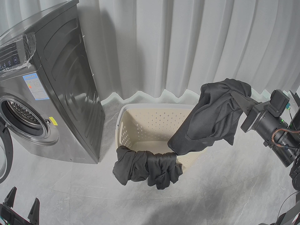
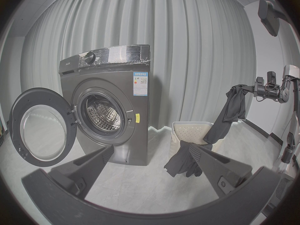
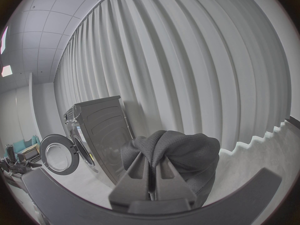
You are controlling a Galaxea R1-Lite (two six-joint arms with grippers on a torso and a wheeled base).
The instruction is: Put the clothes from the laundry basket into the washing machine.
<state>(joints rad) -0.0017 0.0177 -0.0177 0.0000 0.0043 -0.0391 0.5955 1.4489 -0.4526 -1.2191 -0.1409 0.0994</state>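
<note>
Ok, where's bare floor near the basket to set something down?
The widest bare floor lies in front of the basket and washing machine. More lies on the basket's right. Crowded: the basket's front rim, under the draped garment, its right side, where the right gripper dangles the held garment, and the narrow strip beside the machine.

R end effector [image 1: 240, 97] held high, clamped on black garment [image 1: 212, 116] — L end effector [image 1: 25, 195] low, fingers spread.

Black garment [image 1: 212, 116] aloft above beige laundry basket [image 1: 150, 122] (second garment [image 1: 147, 169] across its rim), washing machine [image 1: 68, 78] open.
</note>
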